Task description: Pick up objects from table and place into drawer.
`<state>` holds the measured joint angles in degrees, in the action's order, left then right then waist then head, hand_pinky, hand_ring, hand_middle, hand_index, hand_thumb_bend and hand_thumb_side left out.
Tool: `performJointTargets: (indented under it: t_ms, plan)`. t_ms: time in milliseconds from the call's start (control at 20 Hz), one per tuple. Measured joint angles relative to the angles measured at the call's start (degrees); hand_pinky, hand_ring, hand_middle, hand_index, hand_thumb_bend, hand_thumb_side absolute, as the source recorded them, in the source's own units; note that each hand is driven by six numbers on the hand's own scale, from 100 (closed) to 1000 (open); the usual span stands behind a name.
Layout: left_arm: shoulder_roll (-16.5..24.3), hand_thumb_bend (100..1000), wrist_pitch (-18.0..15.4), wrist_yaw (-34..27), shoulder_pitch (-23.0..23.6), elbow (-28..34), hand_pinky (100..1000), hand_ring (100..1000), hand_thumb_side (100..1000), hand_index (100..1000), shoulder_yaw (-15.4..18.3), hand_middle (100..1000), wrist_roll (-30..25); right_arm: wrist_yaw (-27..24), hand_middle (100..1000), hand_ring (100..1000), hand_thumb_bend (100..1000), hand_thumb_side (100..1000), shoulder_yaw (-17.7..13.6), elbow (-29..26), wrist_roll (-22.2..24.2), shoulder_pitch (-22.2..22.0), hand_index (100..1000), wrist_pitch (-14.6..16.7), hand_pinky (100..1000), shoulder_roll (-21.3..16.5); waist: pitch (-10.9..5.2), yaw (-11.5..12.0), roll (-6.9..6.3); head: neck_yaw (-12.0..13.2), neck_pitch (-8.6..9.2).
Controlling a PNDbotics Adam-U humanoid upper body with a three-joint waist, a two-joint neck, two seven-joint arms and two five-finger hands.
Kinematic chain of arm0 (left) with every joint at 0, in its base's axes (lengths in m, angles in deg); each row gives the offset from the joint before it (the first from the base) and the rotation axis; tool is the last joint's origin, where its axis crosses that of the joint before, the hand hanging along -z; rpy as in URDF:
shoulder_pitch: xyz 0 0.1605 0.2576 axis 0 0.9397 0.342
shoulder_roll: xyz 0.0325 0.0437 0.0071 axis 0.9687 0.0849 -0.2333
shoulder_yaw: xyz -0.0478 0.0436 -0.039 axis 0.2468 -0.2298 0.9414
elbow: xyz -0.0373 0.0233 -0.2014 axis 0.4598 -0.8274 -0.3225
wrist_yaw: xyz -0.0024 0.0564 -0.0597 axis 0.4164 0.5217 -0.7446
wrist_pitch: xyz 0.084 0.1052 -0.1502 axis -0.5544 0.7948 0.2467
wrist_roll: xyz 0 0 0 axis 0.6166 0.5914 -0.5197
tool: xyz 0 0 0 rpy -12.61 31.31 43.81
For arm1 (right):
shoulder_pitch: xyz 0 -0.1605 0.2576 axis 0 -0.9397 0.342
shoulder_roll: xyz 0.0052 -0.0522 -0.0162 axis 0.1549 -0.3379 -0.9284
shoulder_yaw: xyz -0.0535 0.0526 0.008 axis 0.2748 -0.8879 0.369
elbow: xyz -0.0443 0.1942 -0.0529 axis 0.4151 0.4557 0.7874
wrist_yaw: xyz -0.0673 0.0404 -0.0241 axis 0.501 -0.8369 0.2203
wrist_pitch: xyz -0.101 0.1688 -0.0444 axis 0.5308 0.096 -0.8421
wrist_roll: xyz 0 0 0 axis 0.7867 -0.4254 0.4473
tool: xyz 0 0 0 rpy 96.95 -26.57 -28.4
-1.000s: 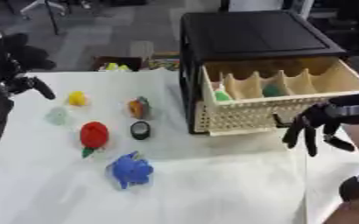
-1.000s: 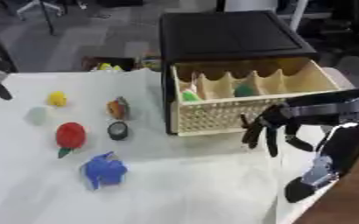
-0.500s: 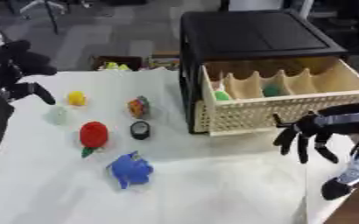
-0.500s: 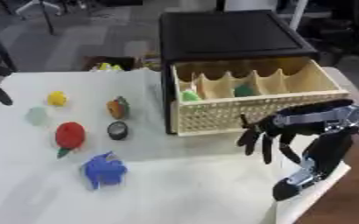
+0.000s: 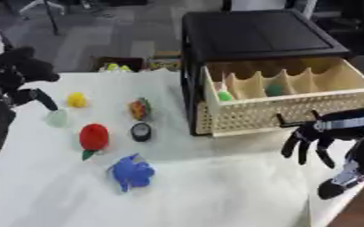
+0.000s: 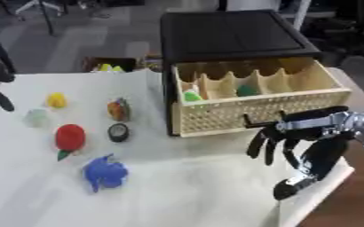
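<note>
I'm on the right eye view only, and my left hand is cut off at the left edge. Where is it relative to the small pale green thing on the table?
Observer: In the left eye view the left hand hangs up and to the left of the pale green thing. Its lowest part is right beside it, but I cannot tell whether they touch.
Operator: Is it carrying anything?
Observer: No object shows in it.
Operator: And the yellow thing?
Observer: The yellow thing lies to the right of the hand, clearly apart from it.
</note>
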<state>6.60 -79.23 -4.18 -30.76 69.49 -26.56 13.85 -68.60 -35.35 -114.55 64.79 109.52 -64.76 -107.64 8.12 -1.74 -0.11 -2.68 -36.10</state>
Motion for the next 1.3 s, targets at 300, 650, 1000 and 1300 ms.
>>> performJointTargets:
  t_ms: [300,650,1000,1300]
  plan:
    - [-0.5,124,0.3,0.2,0.3,0.0,503,751,1000,896,0.0,715,-0.3,0.5,741,671,689,420,0.0,2.1,0.1,1.4,827,-0.1,343,0.8,0.00,0.2,-0.02,-0.1,0.42]
    - [-0.9,126,0.8,0.4,0.6,0.0,505,751,1000,895,0.0,715,-0.6,0.6,728,651,693,440,0.3,2.8,0.0,2.7,822,0.3,307,1.4,0.09,0.4,-0.03,-0.2,0.43]
    - [-1.0,126,1.1,0.4,0.6,0.0,507,751,1000,896,0.0,715,-0.9,0.5,724,648,704,449,0.3,1.9,0.0,4.0,824,0.5,296,1.7,0.15,0.5,0.12,-0.2,0.46]
    - [-1.0,126,1.2,0.4,0.6,0.0,509,751,1000,896,0.0,716,-1.0,0.8,724,646,703,447,0.3,2.5,0.0,5.3,825,0.5,292,2.4,0.23,0.8,0.10,-0.2,0.48]
